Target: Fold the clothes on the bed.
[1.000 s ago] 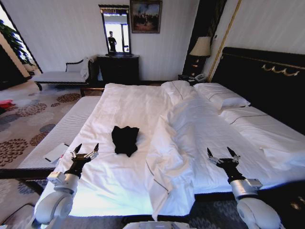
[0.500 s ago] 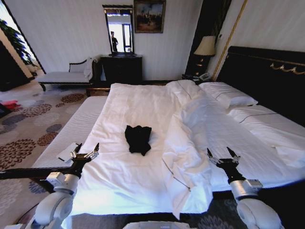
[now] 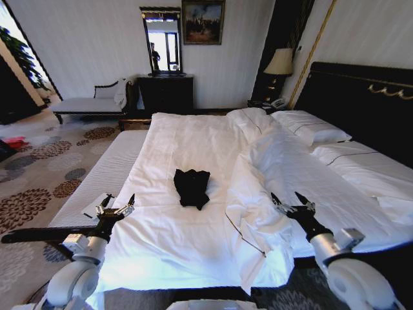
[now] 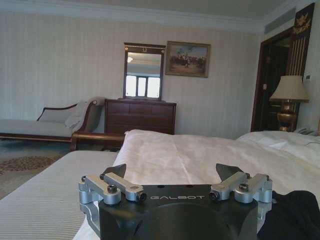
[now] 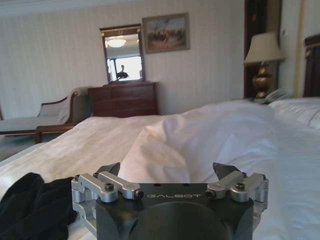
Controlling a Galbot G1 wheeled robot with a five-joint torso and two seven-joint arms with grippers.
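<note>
The clothes (image 3: 191,187) are one black garment lying bunched on the white sheet of the bed (image 3: 187,135), small against it. My left gripper (image 3: 118,200) hovers open over the bed's near left corner, left of and nearer than the garment. The right gripper (image 3: 285,197) is open above the folded-back duvet (image 3: 277,161), to the garment's right. In the left wrist view the open left gripper (image 4: 171,172) has the black cloth (image 4: 295,215) off to one side. In the right wrist view the right gripper (image 5: 167,170) is open, with the cloth (image 5: 30,205) beside it. Neither gripper touches the garment.
A striped white bench (image 3: 97,168) runs along the bed's left side with a small white pad (image 3: 95,205) on it. Pillows (image 3: 310,126) and a dark headboard (image 3: 361,103) are at the right. A dresser (image 3: 164,93), a chaise (image 3: 90,103) and a lamp (image 3: 279,64) stand along the far wall.
The whole picture has shifted, so the camera moved and the bed sits more centred. My right gripper has moved forward and left over the duvet's edge. The garment lies as before.
</note>
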